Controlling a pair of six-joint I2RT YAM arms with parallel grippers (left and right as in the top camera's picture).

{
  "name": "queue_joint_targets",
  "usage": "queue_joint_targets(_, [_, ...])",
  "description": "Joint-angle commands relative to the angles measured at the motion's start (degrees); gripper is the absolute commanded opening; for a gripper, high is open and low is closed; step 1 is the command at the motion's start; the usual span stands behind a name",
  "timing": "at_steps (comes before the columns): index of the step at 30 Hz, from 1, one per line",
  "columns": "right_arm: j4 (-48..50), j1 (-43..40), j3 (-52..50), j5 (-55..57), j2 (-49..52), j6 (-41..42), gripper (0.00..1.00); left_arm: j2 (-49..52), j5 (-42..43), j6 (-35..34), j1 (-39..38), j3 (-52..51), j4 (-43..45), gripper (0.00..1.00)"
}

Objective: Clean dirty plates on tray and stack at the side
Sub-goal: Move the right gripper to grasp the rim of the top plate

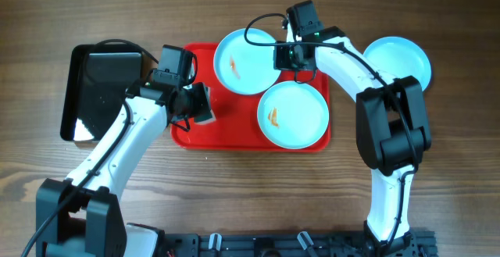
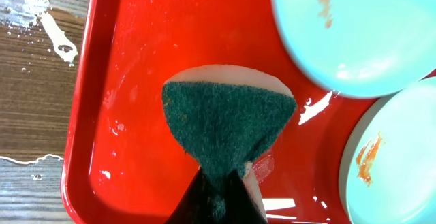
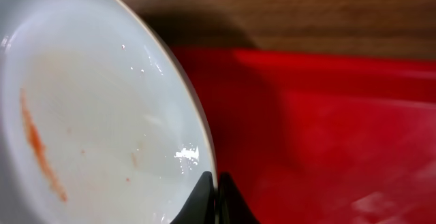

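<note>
Right pincer (image 1: 294, 56) is clamped on the rim of the far plate (image 1: 244, 62), biting at its 3 o'clock edge. The wrist view shows the fingertips (image 3: 202, 200) pressed onto that pale rim, with an orange streak on the plate's face. The far plate sits at 12 o'clock on the red tray (image 1: 230, 128), overlapping the tray's far rim. Left pincer (image 1: 201, 103) is at the tray's 9 o'clock side, squeezing a sponge (image 2: 228, 118), green scouring face to the camera, over wet red floor; whether it touches, I cannot tell. Near plate (image 1: 293, 115), also smeared, lies at 4 o'clock on the tray. Clean plate (image 1: 397, 62) rests on the table (image 1: 250, 194), off at 3 o'clock, apart from the tray. Black tray (image 1: 101, 85) lies at 9 o'clock.
</note>
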Motion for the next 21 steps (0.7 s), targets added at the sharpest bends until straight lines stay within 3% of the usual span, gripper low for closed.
queue_joint_targets(1, [-1.46,0.94,1.51,-8.07,-2.32,1.99,0.04,-2.71,-1.01,1.84,-0.07,0.22,0.98,0.04])
queue_joint_targets(9, [-7.39,8.87,1.51,-10.49,-2.32,7.04,0.04,-5.77,-1.01,1.84,-0.07,0.22,1.99,0.04])
queue_joint_targets(13, [-12.44,13.14,1.44,-2.62,-2.27,13.68,0.04,-5.66,-1.66,1.81,-0.07,0.22,1.99,0.04])
queue_joint_targets(21, [-12.17,13.64,1.44,3.91,-2.25,16.94,0.04,2.14,-0.26,-1.29,-0.79,0.20,2.67,0.04])
